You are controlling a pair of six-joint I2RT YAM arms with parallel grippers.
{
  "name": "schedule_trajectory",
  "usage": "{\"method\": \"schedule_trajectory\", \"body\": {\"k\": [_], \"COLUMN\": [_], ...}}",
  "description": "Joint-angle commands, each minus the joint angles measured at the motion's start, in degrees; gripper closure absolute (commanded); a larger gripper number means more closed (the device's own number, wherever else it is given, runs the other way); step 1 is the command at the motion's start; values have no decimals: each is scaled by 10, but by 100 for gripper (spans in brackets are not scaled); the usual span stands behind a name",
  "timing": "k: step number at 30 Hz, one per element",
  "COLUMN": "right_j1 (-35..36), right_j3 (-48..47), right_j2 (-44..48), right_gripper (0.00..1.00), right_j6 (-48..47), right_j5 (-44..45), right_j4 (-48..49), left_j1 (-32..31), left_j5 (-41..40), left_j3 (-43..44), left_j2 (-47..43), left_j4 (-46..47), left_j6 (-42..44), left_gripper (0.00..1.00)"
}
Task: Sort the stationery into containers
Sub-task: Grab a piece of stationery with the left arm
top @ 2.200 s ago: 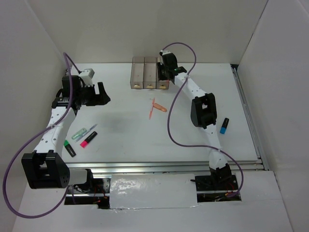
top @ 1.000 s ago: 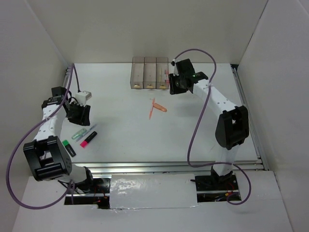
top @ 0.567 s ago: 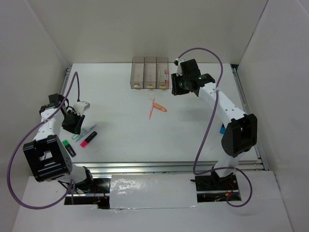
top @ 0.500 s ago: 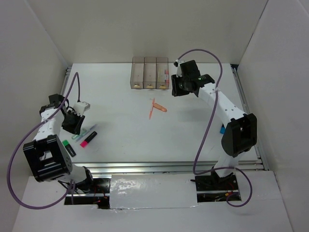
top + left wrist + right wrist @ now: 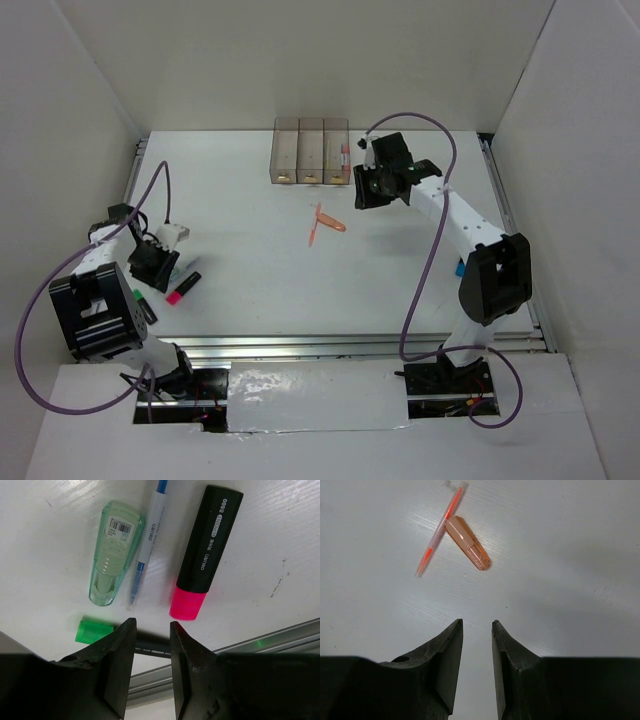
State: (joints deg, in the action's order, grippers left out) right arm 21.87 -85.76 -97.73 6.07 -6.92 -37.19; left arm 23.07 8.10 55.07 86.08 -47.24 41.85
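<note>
Hovering my left claw (image 5: 152, 630), slightly parted and empty, by the pink highlighter (image 5: 205, 555) far from the containers (image 5: 285, 165), ready to grasp. My right claw (image 5: 477, 630), equally empty, faces the orange-salmon pens (image 5: 467, 542) nearer them.

Pretty clearly a robotics lab, some kind of test cell. You've got a bare white table (image 5: 260, 290) boxed in by plain white panels (image 5: 320, 60), a left arm (image 5: 95, 305) and right arm (image 5: 455, 215) mounted by an aluminium rail (image 5: 300, 345) at the near edge, purple cables (image 5: 410, 116) looping off them, and loose wiring (image 5: 465, 398) showing at the bases.
</note>
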Motion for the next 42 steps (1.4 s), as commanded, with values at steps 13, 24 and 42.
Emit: {"method": "schedule_trajectory", "body": {"k": [13,24,42], "right_j1": [-24,-35,-38], "right_j3": [8,4,5], "right_j2": [30,29,21], "right_gripper": [64,65,66], "right_j6": [2,1,4], "right_j5": [-49,-58,-62], "right_j4": [7,1,1], "left_j1": [6,6,6], "left_j5": [-22,-19,-27], "left_j3": [17,23,16], "left_j2": [48,73,103], "left_j4": [28,37,60], "left_j6": [-2,-9,7], "left_gripper": [57,57,58]}}
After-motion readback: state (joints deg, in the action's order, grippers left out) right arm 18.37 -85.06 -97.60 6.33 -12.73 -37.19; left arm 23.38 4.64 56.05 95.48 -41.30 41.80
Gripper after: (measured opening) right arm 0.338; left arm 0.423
